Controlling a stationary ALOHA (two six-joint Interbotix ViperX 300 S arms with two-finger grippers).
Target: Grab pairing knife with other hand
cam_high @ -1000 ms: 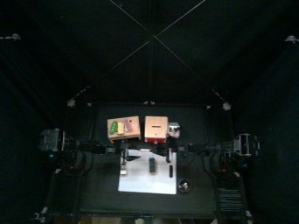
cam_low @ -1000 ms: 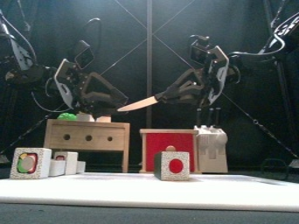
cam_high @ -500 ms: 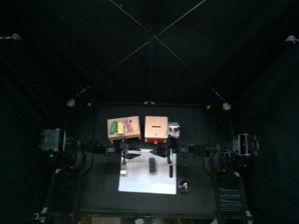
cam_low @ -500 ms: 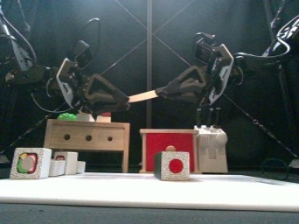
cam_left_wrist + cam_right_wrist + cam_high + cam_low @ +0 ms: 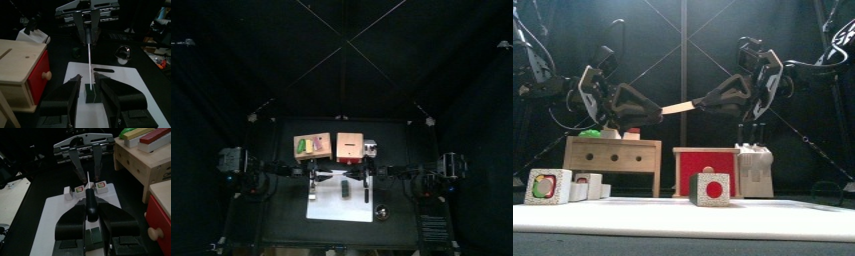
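Observation:
The paring knife [image 5: 677,106] hangs in mid-air above the table, black handle to the right and pale blade pointing left. My right gripper [image 5: 90,204] is shut on the handle [image 5: 90,212]. From the left, my left gripper [image 5: 88,80] has come up to the blade's tip. In the left wrist view the thin blade [image 5: 89,62] runs down between its two jaws, with a narrow gap showing on each side. The top view shows both grippers meeting over the white board, the left gripper [image 5: 325,172] and the right gripper [image 5: 362,172].
A white cutting board [image 5: 117,102] lies on the table under the grippers. Behind it stand a wooden shelf [image 5: 613,155] with green items on top, a box with a red front [image 5: 716,160] and a white knife block [image 5: 754,160]. Small cubes [image 5: 553,186] sit at the front left.
The left gripper has risen slightly at the blade tip and its jaws have narrowed around it. The right gripper has brought the knife slightly up and more level.

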